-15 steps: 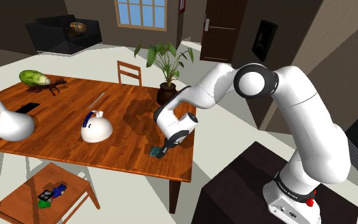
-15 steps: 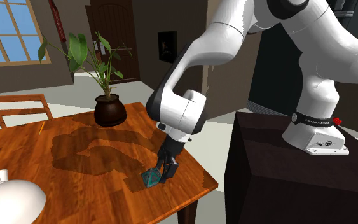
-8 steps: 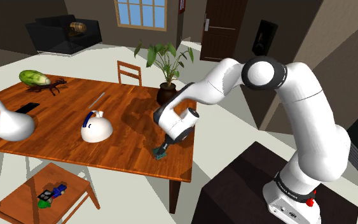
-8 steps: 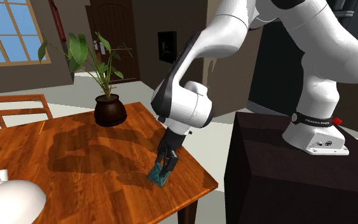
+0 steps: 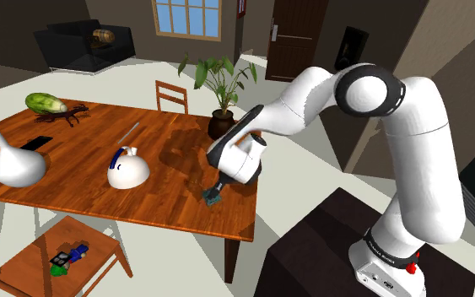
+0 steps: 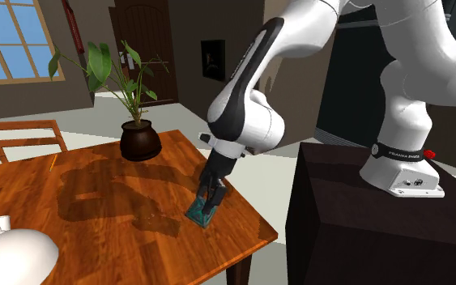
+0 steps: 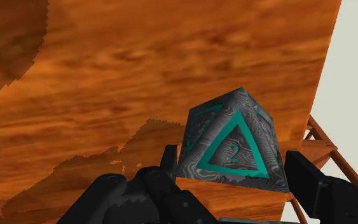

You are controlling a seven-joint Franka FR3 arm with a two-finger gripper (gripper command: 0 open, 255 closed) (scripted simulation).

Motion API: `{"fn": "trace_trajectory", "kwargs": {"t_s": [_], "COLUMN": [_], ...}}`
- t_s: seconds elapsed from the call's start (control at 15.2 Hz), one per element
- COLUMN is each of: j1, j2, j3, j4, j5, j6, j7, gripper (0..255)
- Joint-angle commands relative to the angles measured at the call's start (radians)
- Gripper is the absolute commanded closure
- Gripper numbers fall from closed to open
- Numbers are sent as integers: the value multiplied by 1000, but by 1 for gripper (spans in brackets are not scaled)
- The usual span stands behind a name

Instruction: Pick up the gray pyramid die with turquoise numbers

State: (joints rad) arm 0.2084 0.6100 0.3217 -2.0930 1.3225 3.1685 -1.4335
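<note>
The pyramid die is grey and marbled, with turquoise triangle edging and numbers. My gripper is shut on it, one black finger against each side. In the shoulder view the die hangs just above the wooden table near its corner, under the gripper. From the second exterior view the die is tilted in the gripper, close to the table's near edge.
A potted plant stands on the table behind the gripper. A white teapot-like vessel and a white flask sit further along the table. The dark stand is beside the table corner. A wooden chair stands below.
The gripper has closed in on the die, moved slightly towards the table's edge and raised it a little. The arm's elbow has swung upward.
</note>
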Motion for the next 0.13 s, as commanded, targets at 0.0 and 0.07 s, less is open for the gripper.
{"fn": "trace_trajectory", "kwargs": {"t_s": [0.0,0.07], "j1": [22,22], "j2": [-22,-22], "j3": [-26,-26], "j4": [-14,-14], "j5": [-27,-27], "j6": [-16,-16], "j7": [42,42], "gripper": [255,255]}}
